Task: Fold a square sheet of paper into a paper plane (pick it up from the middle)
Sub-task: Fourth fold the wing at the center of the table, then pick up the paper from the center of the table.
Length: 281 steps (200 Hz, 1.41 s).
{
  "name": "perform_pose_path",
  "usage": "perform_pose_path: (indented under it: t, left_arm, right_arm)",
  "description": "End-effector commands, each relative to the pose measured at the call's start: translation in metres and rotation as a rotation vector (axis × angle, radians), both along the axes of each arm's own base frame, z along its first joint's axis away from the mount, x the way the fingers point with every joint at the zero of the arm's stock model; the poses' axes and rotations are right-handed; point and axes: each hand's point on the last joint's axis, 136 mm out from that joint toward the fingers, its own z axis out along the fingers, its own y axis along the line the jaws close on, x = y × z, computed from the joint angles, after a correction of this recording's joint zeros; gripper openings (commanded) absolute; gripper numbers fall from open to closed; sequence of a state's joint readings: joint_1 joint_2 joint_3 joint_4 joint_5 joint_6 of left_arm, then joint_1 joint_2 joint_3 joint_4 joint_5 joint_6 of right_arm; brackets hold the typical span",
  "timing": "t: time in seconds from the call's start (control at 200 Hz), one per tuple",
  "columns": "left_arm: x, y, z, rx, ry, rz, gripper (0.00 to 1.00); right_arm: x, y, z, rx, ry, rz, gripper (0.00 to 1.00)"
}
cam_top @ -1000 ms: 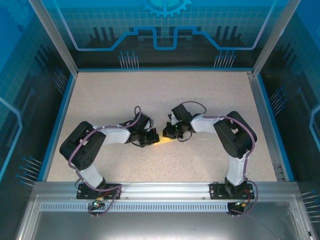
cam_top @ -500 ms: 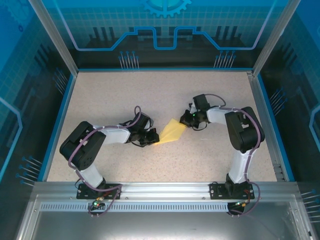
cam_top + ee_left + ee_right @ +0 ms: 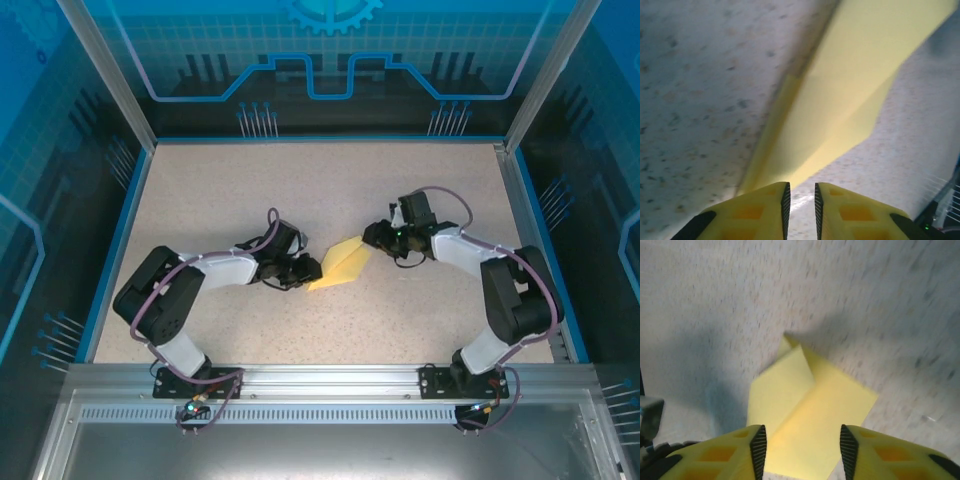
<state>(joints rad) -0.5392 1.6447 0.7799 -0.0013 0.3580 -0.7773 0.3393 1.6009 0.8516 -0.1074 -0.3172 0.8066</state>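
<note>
Although the folds appeared complete, the paper plane point(image 3: 340, 264) lay flat on the tabletop point(image 3: 230, 190), its wings possibly not yet spread. The left gripper point(image 3: 303, 276) sat at the plane's near tip, jaws narrowly parted and grasping nothing. The right gripper point(image 3: 370, 240) stood at its far end, jaws released. The left wrist view showed bare tabletop between the jaws, a detail too small overhead.

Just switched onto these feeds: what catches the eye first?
The bright yellow paper, folded with a raised crease, lies mid-table on the speckled table. The left gripper sits at its near-left tip and the right gripper at its far-right edge, both with jaws parted, neither seeming to clamp it.
</note>
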Motion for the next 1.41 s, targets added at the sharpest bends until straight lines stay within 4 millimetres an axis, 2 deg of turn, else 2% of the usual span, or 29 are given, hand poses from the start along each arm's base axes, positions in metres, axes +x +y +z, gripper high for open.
perform_pose_path:
  t: [0.0, 0.135, 0.335, 0.41, 0.455, 0.63, 0.755, 0.905, 1.035, 1.06, 1.105, 1.21, 1.311, 1.326, 1.401]
  left_arm:
    - [0.017, -0.013, 0.036, -0.092, -0.085, 0.001, 0.27]
    - [0.025, -0.015, 0.033, -0.102, -0.087, 0.014, 0.27]
    - [0.030, -0.001, 0.024, -0.076, -0.075, 0.069, 0.27]
    - [0.030, 0.003, 0.021, -0.063, -0.067, 0.082, 0.28]
    - [0.030, 0.007, 0.020, -0.056, -0.059, 0.090, 0.27]
    - [0.031, 0.020, 0.016, -0.048, -0.039, 0.137, 0.29]
    - [0.030, 0.028, 0.014, -0.052, -0.026, 0.162, 0.31]
    - [0.031, 0.041, 0.017, -0.078, -0.018, 0.209, 0.39]
    - [0.032, 0.052, 0.028, -0.120, -0.053, 0.224, 0.51]
    - [0.032, 0.054, 0.033, -0.128, -0.067, 0.225, 0.54]
    - [0.031, 0.060, 0.037, -0.129, -0.058, 0.242, 0.63]
    - [0.032, 0.068, 0.055, -0.164, -0.088, 0.239, 0.73]
    - [0.032, 0.065, 0.080, -0.249, -0.133, 0.209, 0.80]
    - [0.032, 0.064, 0.084, -0.261, -0.137, 0.206, 0.82]
    - [0.030, 0.061, 0.096, -0.313, -0.140, 0.197, 0.86]
  right_arm:
    - [-0.018, 0.015, -0.009, 0.062, 0.072, -0.020, 0.56]
    - [-0.020, 0.039, -0.009, 0.100, 0.102, -0.002, 0.57]
    - [-0.014, 0.057, -0.021, 0.103, 0.136, -0.025, 0.54]
    - [-0.017, 0.061, -0.031, 0.096, 0.156, -0.008, 0.53]
    - [-0.008, 0.069, -0.023, 0.112, 0.132, 0.001, 0.51]
    - [-0.003, 0.084, -0.023, 0.148, 0.112, 0.045, 0.44]
    - [-0.001, 0.089, -0.030, 0.162, 0.125, 0.055, 0.37]
    - [0.003, 0.093, -0.030, 0.190, 0.097, 0.051, 0.21]
    - [0.010, 0.092, -0.013, 0.208, 0.007, 0.033, 0.07]
    - [0.015, 0.095, -0.004, 0.227, -0.026, 0.036, 0.06]
    - [0.010, 0.093, -0.001, 0.240, -0.042, 0.044, 0.05]
    - [0.012, 0.102, 0.035, 0.311, -0.126, 0.112, 0.04]
    - [0.013, 0.106, 0.064, 0.406, -0.180, 0.187, 0.04]
    - [0.018, 0.109, 0.077, 0.429, -0.207, 0.203, 0.04]
    - [0.020, 0.114, 0.101, 0.506, -0.246, 0.270, 0.04]
